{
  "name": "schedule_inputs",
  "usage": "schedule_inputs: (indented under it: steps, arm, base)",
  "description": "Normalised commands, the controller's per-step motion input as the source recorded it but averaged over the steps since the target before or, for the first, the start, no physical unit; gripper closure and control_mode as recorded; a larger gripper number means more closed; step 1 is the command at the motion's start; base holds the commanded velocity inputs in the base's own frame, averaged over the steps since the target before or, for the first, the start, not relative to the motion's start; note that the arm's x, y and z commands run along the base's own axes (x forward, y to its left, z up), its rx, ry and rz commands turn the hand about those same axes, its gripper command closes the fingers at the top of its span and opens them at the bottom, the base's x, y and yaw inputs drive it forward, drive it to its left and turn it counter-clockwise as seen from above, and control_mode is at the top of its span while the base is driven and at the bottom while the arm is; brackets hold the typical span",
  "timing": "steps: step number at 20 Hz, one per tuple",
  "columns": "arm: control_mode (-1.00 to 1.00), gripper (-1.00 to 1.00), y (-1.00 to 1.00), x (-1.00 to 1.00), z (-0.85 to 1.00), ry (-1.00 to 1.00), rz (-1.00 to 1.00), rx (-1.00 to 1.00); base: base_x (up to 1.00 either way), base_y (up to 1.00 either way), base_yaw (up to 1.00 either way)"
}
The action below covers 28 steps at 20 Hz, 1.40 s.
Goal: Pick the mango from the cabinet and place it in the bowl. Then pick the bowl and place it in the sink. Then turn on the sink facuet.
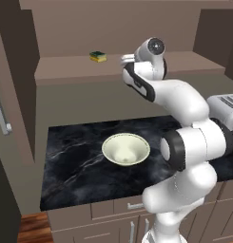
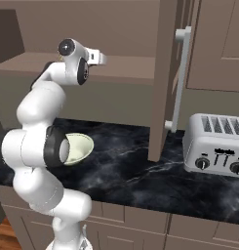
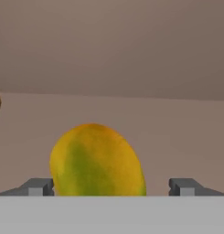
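Note:
The mango [image 3: 97, 160], yellow-orange with a green streak, lies on the cabinet shelf [image 1: 65, 66] right in front of my hand. My gripper [image 3: 112, 187] is open, with one fingertip [image 3: 40, 186] on each side of the mango and a gap only to the right one; nothing is held. My arm reaches up to the shelf, to the right of the sponge [image 1: 98, 56]. Below it, the cream-white bowl [image 1: 126, 149] stands empty on the black marble counter [image 1: 75, 171]; my arm partly hides the bowl [image 2: 81, 146] in the right base view. The sink and the sink facuet are out of view.
A green-and-yellow sponge sits on the shelf to the mango's left. An open cabinet door [image 2: 162, 78] with a long handle [image 2: 178, 78] hangs right of my hand. A silver toaster [image 2: 216, 144] stands at the counter's right end.

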Motion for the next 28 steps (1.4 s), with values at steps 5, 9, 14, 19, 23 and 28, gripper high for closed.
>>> schedule_inputs:
  steps: [5, 9, 14, 19, 23, 28]
  arm:
    - [-1.00, 1.00, 0.00, 0.34, 0.00, 0.00, 0.00, 0.00]
    - [-1.00, 1.00, -0.02, 0.00, 0.00, 0.00, 0.00, 0.00]
    - [-1.00, 1.00, -0.01, -0.64, 0.00, -0.07, 0.00, 0.01]
    - [-1.00, 1.00, -0.15, -1.00, -0.13, -0.08, 0.00, 0.01]
    - [-1.00, 1.00, -0.19, -1.00, -0.02, -0.03, 0.00, 0.03]
    - [-1.00, 1.00, -0.02, -1.00, 0.00, 0.00, 0.00, 0.00]
  base:
    - [0.00, 0.00, 0.00]
    - [0.00, 0.00, 0.00]
    - [0.00, 0.00, 0.00]
    - [0.00, 0.00, 0.00]
    - [0.00, 0.00, 0.00]
    - [0.00, 0.00, 0.00]
